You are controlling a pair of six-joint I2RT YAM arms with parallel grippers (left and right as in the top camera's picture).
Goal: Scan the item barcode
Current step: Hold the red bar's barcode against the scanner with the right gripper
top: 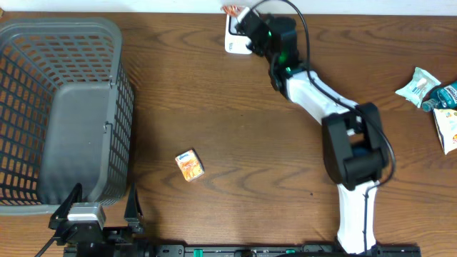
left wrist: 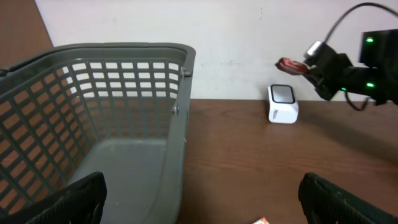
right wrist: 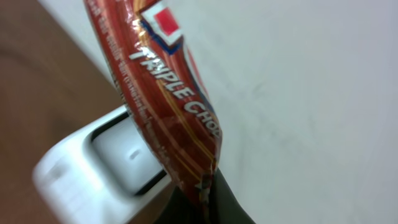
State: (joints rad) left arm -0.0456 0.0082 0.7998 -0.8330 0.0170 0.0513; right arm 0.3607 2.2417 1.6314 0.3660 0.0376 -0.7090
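Note:
My right gripper (top: 243, 19) is shut on the edge of a red snack wrapper (right wrist: 163, 93) printed "Triple Choc". It holds the wrapper (top: 230, 10) just above the white barcode scanner (top: 234, 41) at the table's far edge. In the right wrist view the wrapper hangs in front of the scanner (right wrist: 102, 163) window, pinched at its lower seam by the gripper (right wrist: 208, 200). The left wrist view shows the scanner (left wrist: 283, 103) with the wrapper (left wrist: 290, 65) raised over it. My left gripper (top: 100, 205) is open and holds nothing, high at the near left beside the basket.
A grey plastic basket (top: 64, 107) fills the left side of the table. A small orange box (top: 190, 165) lies in the middle near the front. Several snack packets (top: 418, 87) lie at the right edge. A white wall runs behind the scanner.

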